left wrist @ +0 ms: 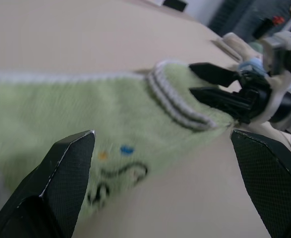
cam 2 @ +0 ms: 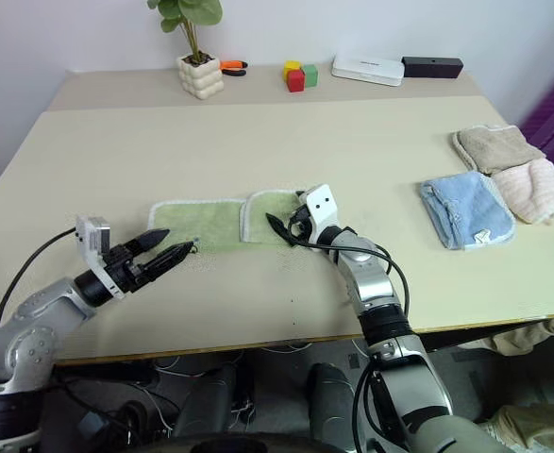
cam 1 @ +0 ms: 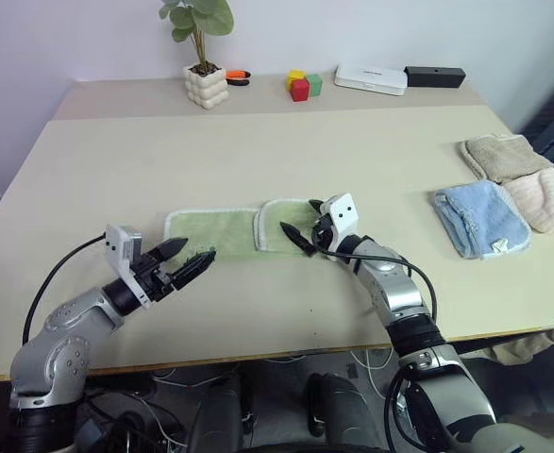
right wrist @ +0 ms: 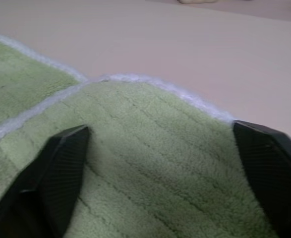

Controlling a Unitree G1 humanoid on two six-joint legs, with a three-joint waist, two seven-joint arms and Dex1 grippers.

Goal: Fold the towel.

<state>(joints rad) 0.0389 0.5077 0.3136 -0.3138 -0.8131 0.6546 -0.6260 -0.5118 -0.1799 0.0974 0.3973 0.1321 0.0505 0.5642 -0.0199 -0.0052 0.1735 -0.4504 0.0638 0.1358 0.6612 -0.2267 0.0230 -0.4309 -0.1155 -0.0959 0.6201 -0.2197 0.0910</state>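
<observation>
The light green towel (cam 1: 210,229) lies flat on the table (cam 1: 258,151), with its right part folded over into a white-edged flap (cam 1: 278,226). My right gripper (cam 1: 298,215) hovers over that flap, open, and nothing sits between its fingers; the right wrist view looks onto the green cloth (right wrist: 150,148). My left gripper (cam 1: 198,251) is open just off the towel's near left corner, close to the dark printed mark (left wrist: 118,176). The left wrist view also catches the right gripper (left wrist: 209,82) at the flap's edge.
A folded light blue towel (cam 1: 479,217), a beige one (cam 1: 505,156) and a pink one (cam 1: 545,198) lie at the table's right. Along the back stand a potted plant (cam 1: 206,85), coloured blocks (cam 1: 303,85), a white box (cam 1: 371,78) and a black box (cam 1: 435,75).
</observation>
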